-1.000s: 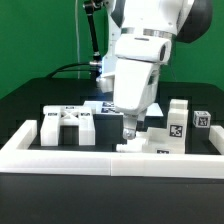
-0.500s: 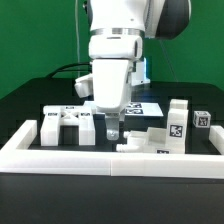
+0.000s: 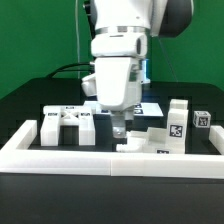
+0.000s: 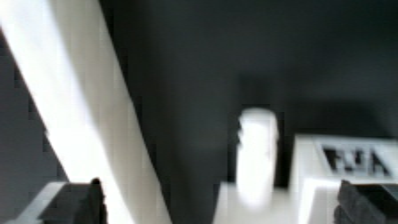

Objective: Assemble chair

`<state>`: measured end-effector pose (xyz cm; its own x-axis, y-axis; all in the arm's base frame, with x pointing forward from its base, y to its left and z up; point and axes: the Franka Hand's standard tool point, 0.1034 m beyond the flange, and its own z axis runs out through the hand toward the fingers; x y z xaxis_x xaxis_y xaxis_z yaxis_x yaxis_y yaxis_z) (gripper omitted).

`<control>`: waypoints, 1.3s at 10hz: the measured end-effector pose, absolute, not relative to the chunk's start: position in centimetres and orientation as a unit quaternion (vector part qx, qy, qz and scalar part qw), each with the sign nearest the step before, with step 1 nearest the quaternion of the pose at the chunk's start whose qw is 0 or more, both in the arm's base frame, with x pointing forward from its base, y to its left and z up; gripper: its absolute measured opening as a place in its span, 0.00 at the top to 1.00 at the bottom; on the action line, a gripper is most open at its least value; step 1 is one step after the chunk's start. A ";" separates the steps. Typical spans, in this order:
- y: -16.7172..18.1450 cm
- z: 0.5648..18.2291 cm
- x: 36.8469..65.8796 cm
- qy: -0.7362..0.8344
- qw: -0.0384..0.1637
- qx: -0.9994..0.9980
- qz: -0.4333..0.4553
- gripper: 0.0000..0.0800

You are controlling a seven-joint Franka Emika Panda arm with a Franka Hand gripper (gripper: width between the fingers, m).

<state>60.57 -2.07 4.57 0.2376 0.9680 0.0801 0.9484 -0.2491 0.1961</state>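
**Hovering hand, open and empty, among chair pieces**

Hanging low over the black bench (image 3: 30, 105), the hand (image 3: 120, 134) has its two fingers apart, and nothing shows between them. It sits just above a small low piece (image 3: 128, 147) that lies close against the inside of the long white wall (image 3: 60, 158) at the front of the bench.

The chair is in white parts. A bracket-shaped piece (image 3: 68, 124) with tags on top rests towards the exterior view's left, apart from the hand. A tall block (image 3: 177, 120) with square tags on its face stands towards the exterior view's right, and a small cube (image 3: 202, 120) sits just beyond it. The tall block is joined to the low piece beside it.

The bulky white arm (image 3: 122, 60) hides much of the bench behind it. A dark cable (image 3: 68, 68) runs behind the arm.

The wrist view is badly blurred. It shows the wall (image 4: 71, 110) as a long slanting white bar, a rounded white post (image 4: 258, 145), a tagged white piece (image 4: 352, 160) and two dark fingers (image 4: 80, 203).
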 end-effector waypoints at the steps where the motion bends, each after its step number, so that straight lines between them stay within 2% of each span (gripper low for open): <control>1: -1.0 4.5 60.6 0.605 0.050 0.789 0.093 0.19; 4: 0.4 3.8 60.2 0.586 0.042 0.804 0.091 0.19; 13: 0.1 1.4 59.3 0.583 0.031 0.808 0.079 0.19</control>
